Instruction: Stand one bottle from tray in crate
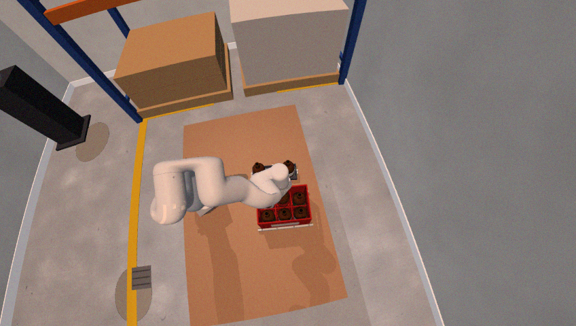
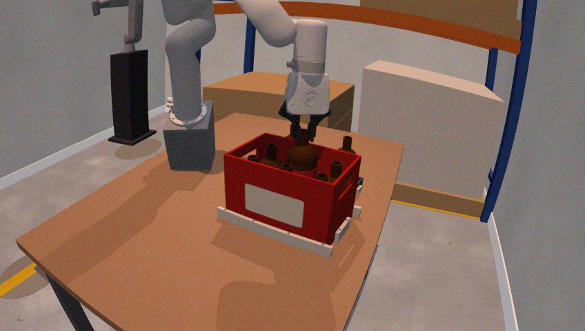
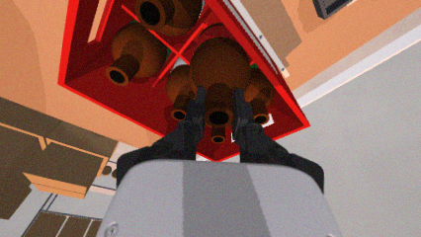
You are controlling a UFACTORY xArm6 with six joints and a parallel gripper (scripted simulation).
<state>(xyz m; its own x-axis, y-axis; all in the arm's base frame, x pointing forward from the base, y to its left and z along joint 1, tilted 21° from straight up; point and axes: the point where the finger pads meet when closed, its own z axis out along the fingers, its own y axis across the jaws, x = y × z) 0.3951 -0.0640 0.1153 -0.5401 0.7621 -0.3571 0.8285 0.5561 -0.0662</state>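
Exterior view: a white robot arm's gripper [image 2: 303,132] pinches the neck of a brown bottle [image 2: 301,156], hanging it upright, partly sunk into a back cell of the red crate [image 2: 287,196]. Gripping at the neck keeps the black fingers above the dividers. Other bottles already stand in neighbouring cells. One more bottle [image 2: 346,145] shows behind the crate, probably on the tray, which is hardly visible here.
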